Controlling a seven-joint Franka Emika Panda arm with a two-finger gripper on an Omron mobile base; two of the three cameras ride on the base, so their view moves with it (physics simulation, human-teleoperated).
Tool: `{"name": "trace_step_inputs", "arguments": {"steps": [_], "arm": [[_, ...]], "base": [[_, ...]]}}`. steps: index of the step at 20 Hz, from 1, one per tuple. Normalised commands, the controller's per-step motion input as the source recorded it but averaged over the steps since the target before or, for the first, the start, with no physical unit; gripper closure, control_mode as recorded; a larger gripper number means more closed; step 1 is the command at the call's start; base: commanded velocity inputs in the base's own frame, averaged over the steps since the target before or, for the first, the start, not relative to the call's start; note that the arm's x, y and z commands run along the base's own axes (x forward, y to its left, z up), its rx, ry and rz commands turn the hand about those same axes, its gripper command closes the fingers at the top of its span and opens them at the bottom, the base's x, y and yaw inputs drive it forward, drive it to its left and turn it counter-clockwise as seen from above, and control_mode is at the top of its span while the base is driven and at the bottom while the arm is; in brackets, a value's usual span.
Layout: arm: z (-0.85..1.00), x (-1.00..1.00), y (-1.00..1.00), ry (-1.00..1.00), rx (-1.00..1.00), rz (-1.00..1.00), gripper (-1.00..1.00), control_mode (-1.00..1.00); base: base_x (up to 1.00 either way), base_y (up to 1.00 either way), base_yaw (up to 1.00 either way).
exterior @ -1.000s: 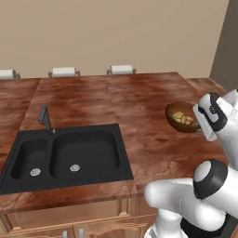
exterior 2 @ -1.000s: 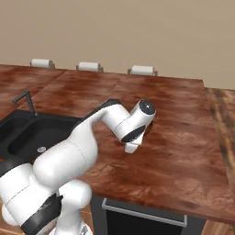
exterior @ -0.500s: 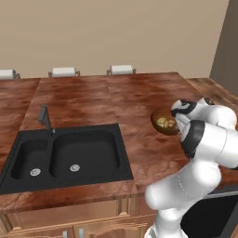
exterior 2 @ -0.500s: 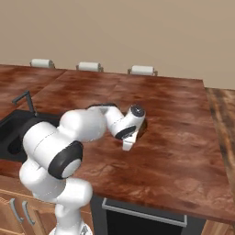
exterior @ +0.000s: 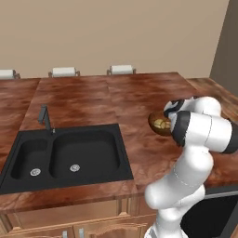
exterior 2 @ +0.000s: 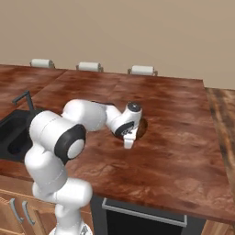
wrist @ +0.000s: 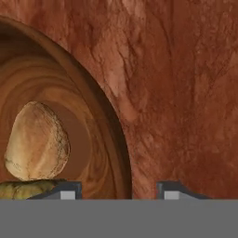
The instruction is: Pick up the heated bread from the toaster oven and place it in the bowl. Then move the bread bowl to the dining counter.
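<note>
A: The heated bread [wrist: 37, 142] — where has it got to?

B: In the bowl [wrist: 100, 121]. In my hand view the golden bun lies at the lower left of the frame, on the bowl's brown wooden floor, with the curved rim sweeping past it through the middle. In the left base view it shows as a pale lump [exterior: 161, 123] inside the bowl [exterior: 155, 126], right of centre, just ahead of my wrist.

A: And the bowl itself?

B: It sits on the dining counter [exterior: 93, 100], the glossy reddish-brown top with the black sink [exterior: 65, 155] in the lower left of that view. In the right base view its dark rim [exterior 2: 143, 128] peeks out behind my hand, about mid-frame.

A: Are your fingers on anything?

B: No. My gripper [wrist: 118, 188] has its tips parted at the bottom edge of the hand view, one over the inside of the bowl, the other over bare counter, with the rim running between them. Neither tip presses the wood, so I call it released, straddling the rim without clamping it.

A: So what is left?

B: As I judge it, very little. The bread is in the bowl and the bowl stands on the counter. What remains is lifting my hand clear without knocking the rim.
</note>
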Motion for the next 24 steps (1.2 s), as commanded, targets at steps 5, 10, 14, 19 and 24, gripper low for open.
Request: {"name": "trace_step_inputs", "arguments": {"steps": [5, 10, 14, 19, 24], "arm": [[0.92, -0.98, 0.00, -0.25, 0.00, 0.08, -1.00, -1.00], [0.96, -1.00, 0.06, -0.41, -0.05, 0.17, -1.00, -1.00], [0.57, -1.00, 0.45, -0.31, -0.12, 0.22, -1.00, -1.00], [-0.03, -1.00, 0.94, -0.11, -0.21, 0.27, -1.00, -1.00], [-0.27, -1.00, 1.00, 0.00, -0.40, 0.30, -1.00, -1.00]], "base": [[0.00, 0.00, 0.00], [0.00, 0.00, 0.00], [0.00, 0.00, 0.00], [0.00, 0.00, 0.00], [0.00, 0.00, 0.00]]}}
